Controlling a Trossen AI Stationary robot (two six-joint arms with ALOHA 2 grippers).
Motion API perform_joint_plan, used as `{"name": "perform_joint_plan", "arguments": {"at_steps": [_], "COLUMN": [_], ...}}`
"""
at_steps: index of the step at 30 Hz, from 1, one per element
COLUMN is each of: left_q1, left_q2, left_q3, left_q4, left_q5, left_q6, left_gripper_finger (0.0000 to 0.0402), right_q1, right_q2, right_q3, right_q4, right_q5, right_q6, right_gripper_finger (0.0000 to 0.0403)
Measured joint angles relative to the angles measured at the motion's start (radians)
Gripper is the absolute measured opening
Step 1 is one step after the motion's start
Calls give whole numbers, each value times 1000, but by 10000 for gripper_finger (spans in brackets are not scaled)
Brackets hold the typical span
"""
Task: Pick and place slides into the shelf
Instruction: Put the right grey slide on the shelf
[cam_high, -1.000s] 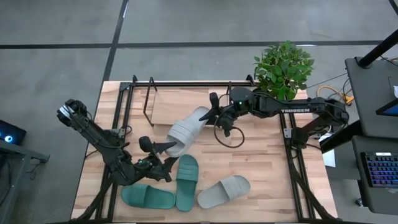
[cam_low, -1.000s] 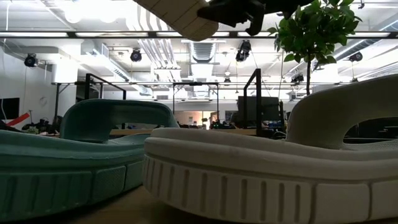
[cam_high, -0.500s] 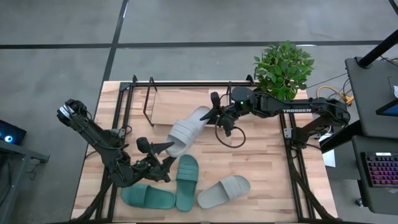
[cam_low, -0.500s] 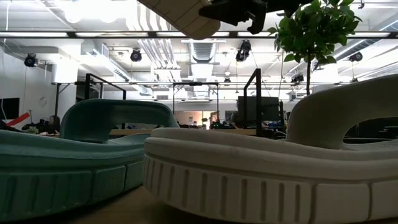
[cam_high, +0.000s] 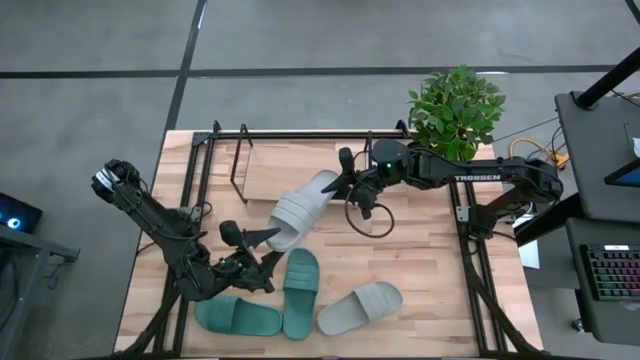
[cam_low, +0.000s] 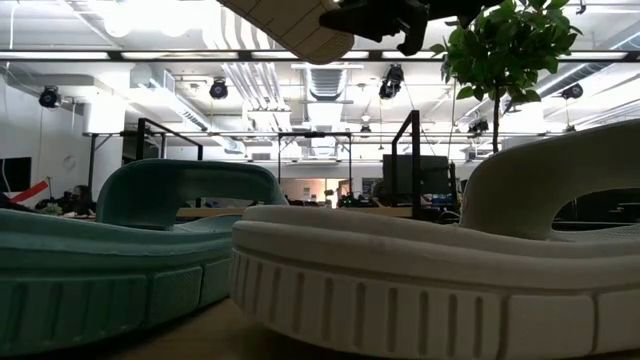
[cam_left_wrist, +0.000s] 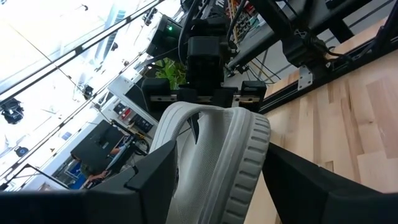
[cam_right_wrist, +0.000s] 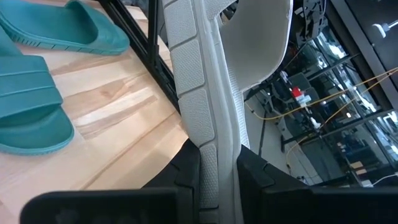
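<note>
Grey slide (cam_high: 300, 209) hangs mid-table, right gripper (cam_high: 345, 183) clamped on one end, left gripper (cam_high: 262, 238) spread around the other; shelf (cam_high: 262, 172) waits at eleven o'clock, right arm nearer.

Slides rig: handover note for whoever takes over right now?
Right hand: shut on the edge of the light grey slide, held in the air.
Left hand: fingers spread around the other end of that slide; both hands are on it.
Other things: two dark teal slides and the second grey slide lie on the table's near edge. The shelf stands at the far side, nothing on its board.
Done: no slide shelved.
Left: place the held slide, then the other three.
</note>
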Motion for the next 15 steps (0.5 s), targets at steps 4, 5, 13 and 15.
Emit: {"name": "perform_joint_plan", "arguments": {"at_steps": [4, 5, 13, 15], "left_q1": [0, 0, 0, 0], "left_q2": [0, 0, 0, 0], "left_q3": [0, 0, 0, 0], "left_q4": [0, 0, 0, 0], "left_q5": [0, 0, 0, 0], "left_q6": [0, 0, 0, 0], "left_gripper_finger": [212, 212, 205, 192], "right_q1": [0, 0, 0, 0], "right_q2": [0, 0, 0, 0], "right_q3": [0, 0, 0, 0], "right_q4": [0, 0, 0, 0], "right_q5": [0, 0, 0, 0], "right_q6": [0, 0, 0, 0], "right_gripper_finger": [45, 45, 45, 45]}}
